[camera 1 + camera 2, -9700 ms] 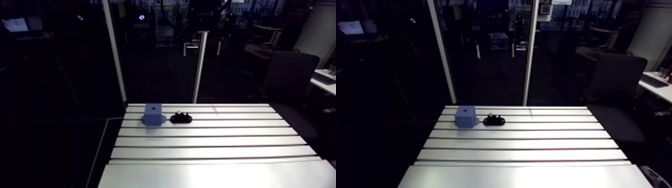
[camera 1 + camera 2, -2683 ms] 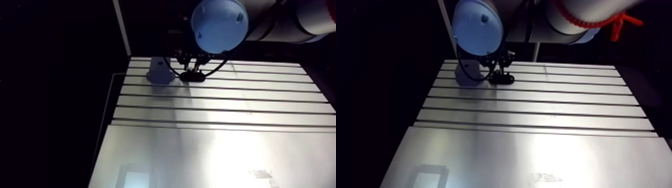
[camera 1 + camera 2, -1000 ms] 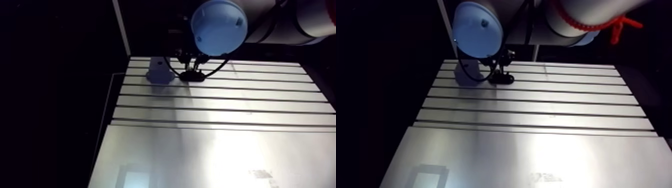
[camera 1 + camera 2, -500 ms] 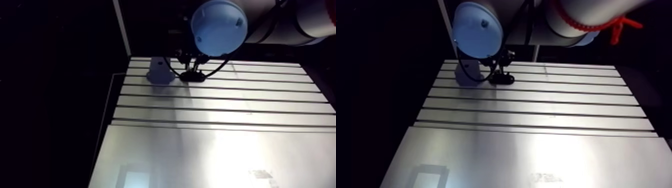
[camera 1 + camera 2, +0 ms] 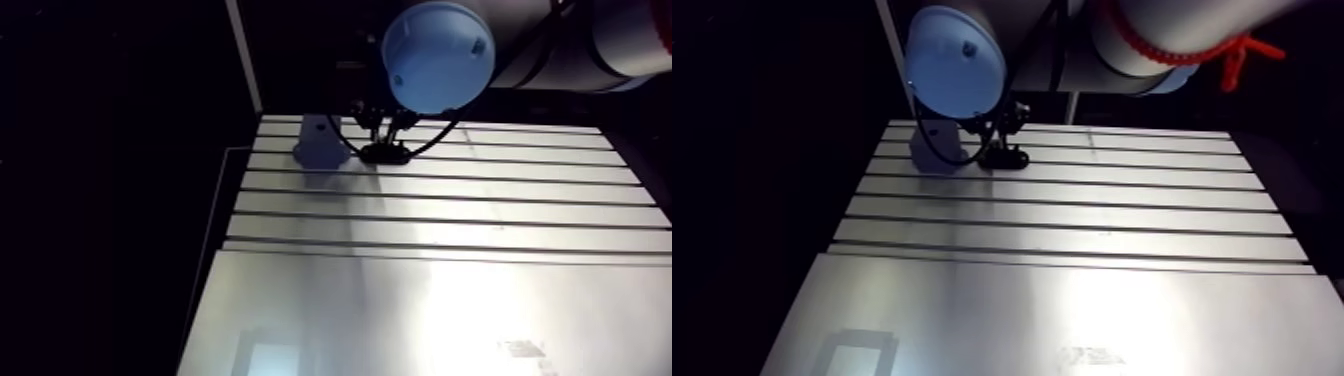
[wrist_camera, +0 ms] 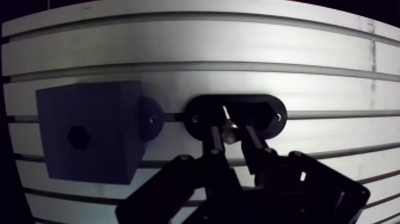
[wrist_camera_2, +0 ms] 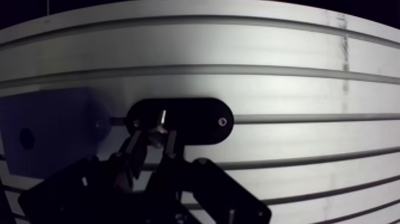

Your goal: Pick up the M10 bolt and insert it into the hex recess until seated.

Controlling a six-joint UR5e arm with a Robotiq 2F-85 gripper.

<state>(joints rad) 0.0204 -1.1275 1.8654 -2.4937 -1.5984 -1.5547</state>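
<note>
Between the narrow, open tips of the pincer [image 6: 232,140] the M10 bolt [image 6: 228,125] stands in its black holder [image 6: 262,107] on the surface [image 6: 238,47], so grasping isn't done yet, and next comes closing the fingers on the bolt, then a straight lift toward the hex recess [image 6: 78,137] in the adjacent blue block [image 6: 104,104].

Blue block [image 5: 319,145] beside black holder [image 5: 386,154]

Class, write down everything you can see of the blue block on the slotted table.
The blue block is a matte, plastic-looking cube with a hex recess in its upper face, empty. A rounded foot with a screw sticks out at its base. It stands upright on the table, beside the black holder but apart from it; nothing else touches it.
</note>
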